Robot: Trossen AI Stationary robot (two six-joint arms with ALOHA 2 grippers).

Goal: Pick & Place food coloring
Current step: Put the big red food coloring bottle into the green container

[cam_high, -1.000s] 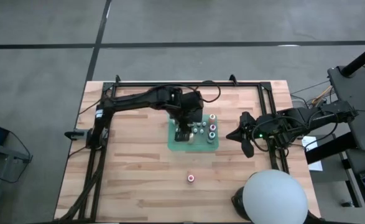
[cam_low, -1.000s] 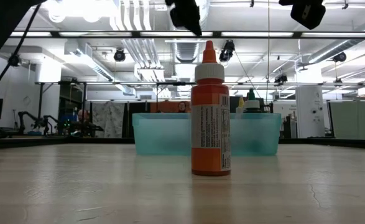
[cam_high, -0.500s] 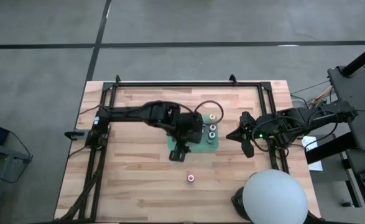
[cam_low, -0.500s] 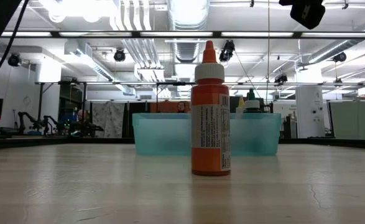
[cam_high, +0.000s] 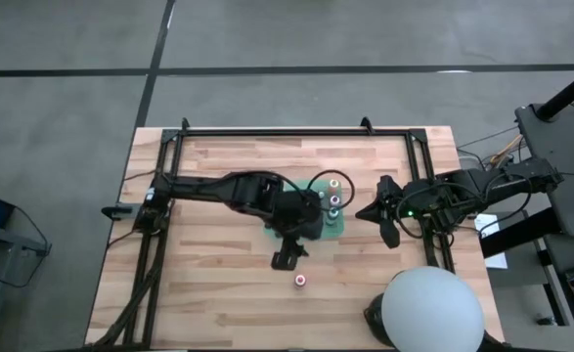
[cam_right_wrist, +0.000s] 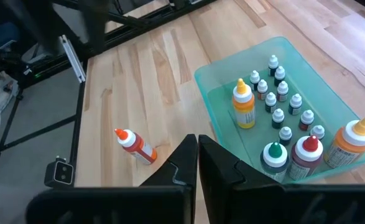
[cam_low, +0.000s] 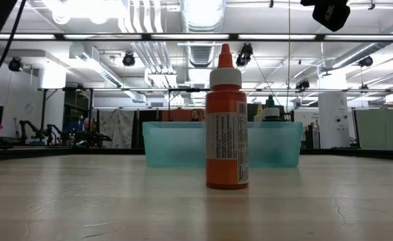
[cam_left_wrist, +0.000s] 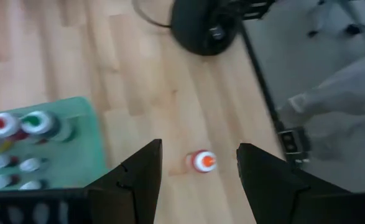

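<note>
Orange dropper bottle point(cam_low: 226, 118): standing upright alone on the bare wood, long axis vertical, orange pointed tip up above a white collar; seen from above as a small red-and-white dot point(cam_high: 299, 281) toward the near edge of the worktop, apart from the tray.

Teal tray point(cam_right_wrist: 232, 68): a translucent walled bin near the middle of the worktop, partly covered by the left arm in the high view.

Bottles in the tray: a cluster of tiny white-capped bottles point(cam_right_wrist: 280, 102) standing upright; a yellow-orange dropper bottle point(cam_right_wrist: 242, 104) upright beside them; a green-topped bottle point(cam_right_wrist: 273, 155), a red-topped bottle point(cam_right_wrist: 306, 152) and an orange bottle with a pale cap point(cam_right_wrist: 353, 142) in a row along one wall.

Left end effector point(cam_left_wrist: 198, 174): fingers partly open with nothing between them, held above the wood between the tray and the lone orange bottle, which shows in the gap, untouched.

Right end effector point(cam_right_wrist: 197, 163): fingers pressed together, holding nothing, held still above the worktop, just to the right of the tray.

Worktop point(cam_high: 218, 293): pale wooden planks inside a black frame.

Room: grey floor around; a large hall with ceiling lights and ducts beyond the far edge.
</note>
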